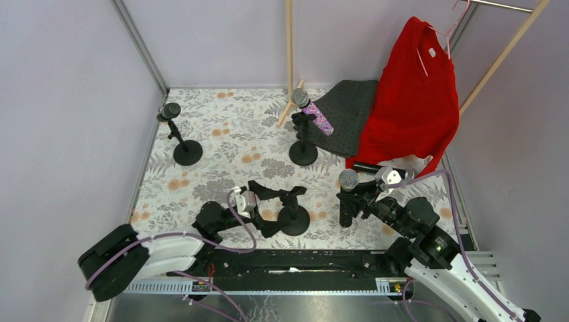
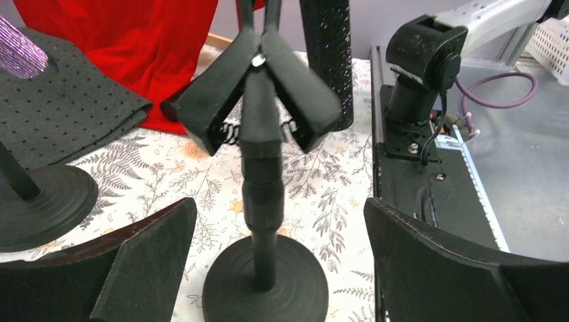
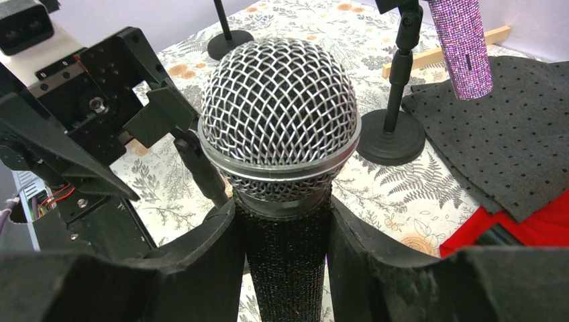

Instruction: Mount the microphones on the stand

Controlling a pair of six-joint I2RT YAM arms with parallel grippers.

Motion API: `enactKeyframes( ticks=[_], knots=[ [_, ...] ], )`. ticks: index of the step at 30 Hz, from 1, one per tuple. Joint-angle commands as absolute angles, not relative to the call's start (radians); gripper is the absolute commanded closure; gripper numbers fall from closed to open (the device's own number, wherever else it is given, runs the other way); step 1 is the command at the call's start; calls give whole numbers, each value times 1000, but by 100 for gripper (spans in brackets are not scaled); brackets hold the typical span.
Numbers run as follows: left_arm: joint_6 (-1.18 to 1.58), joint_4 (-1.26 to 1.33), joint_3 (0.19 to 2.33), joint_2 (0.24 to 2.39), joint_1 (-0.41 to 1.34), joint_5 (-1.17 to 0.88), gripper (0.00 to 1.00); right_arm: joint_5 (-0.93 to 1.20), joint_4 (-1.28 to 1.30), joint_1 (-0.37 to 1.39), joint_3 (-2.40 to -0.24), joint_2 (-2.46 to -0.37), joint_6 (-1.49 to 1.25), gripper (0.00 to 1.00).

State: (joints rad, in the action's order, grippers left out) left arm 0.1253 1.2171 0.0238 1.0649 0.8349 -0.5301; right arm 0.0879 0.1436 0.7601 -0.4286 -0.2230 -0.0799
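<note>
Right wrist view shows the right gripper point(image 3: 282, 261) clamped on a black microphone point(image 3: 278, 114); the left gripper point(image 2: 278, 231) stands wide open astride a stand point(image 2: 262, 194).

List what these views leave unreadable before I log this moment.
- Held black microphone: right wrist view, lower body hidden inside the right gripper and cut by the bottom edge.
- Purple microphone: left wrist view, only a sliver shows at the left edge.
- Far-left microphone: top view, too small to judge how it is seated.
</note>
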Motion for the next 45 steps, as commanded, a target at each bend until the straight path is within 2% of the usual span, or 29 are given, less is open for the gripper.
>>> enactKeyframes(
  ticks=[1,6,10,14,17,21,26,29,45],
  knots=[
    [158,1061,13,893,855,-317,1,73,48,765,-467,-237,-63,100],
    [187,980,3,719,854,-207,1,80,44,764,-469,-251,-64,100],
    [197,952,3,671,854,-199,1,77,37,764,-466,-252,-64,100],
    [178,887,43,688,854,-268,1,77,36,764,-468,-257,-63,100],
    [144,927,53,721,854,-362,1,77,23,764,-473,-265,-61,100],
    [124,964,76,757,854,-388,1,120,10,764,-498,-297,-38,100],
    [104,1002,104,798,854,-389,1,228,-33,764,-534,-347,10,89],
    [95,1005,121,809,854,-394,1,242,-84,764,-541,-370,39,100],
    [60,956,189,838,854,-461,1,443,-261,765,-617,-564,273,100]
  ],
)
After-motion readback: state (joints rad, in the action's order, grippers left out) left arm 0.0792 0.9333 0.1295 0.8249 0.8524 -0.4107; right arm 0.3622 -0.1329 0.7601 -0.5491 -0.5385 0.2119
